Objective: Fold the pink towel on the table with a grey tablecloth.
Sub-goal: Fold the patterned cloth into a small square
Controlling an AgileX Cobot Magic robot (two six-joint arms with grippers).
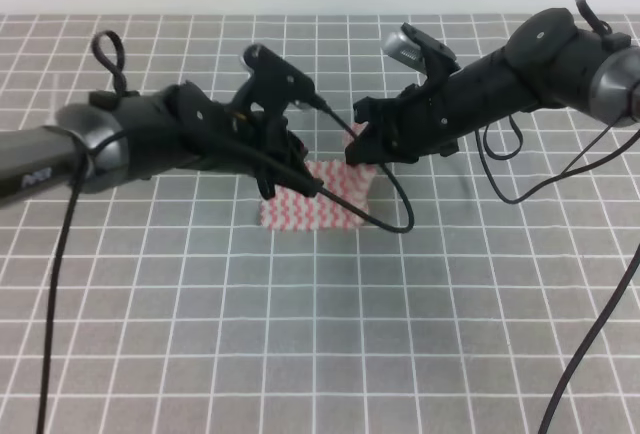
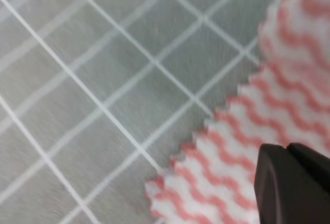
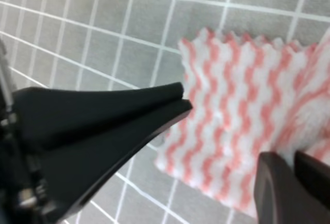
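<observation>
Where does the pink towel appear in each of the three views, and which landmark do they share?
Exterior high: pink towel at centre, between the two arms.
Left wrist: lower right, running up the right edge.
Right wrist: right half, upper to lower.
Shared landmark: the grey tablecloth with white grid lines.

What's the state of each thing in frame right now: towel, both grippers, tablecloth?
pink towel: on the cloth, far right edge lifted and curling over, fold not finished.
left gripper: low over the towel's left part; whether it is open or shut cannot be told.
right gripper: at the towel's raised right edge, shut on it.
table with a grey tablecloth: flat, smooth, grid lines straight.
</observation>
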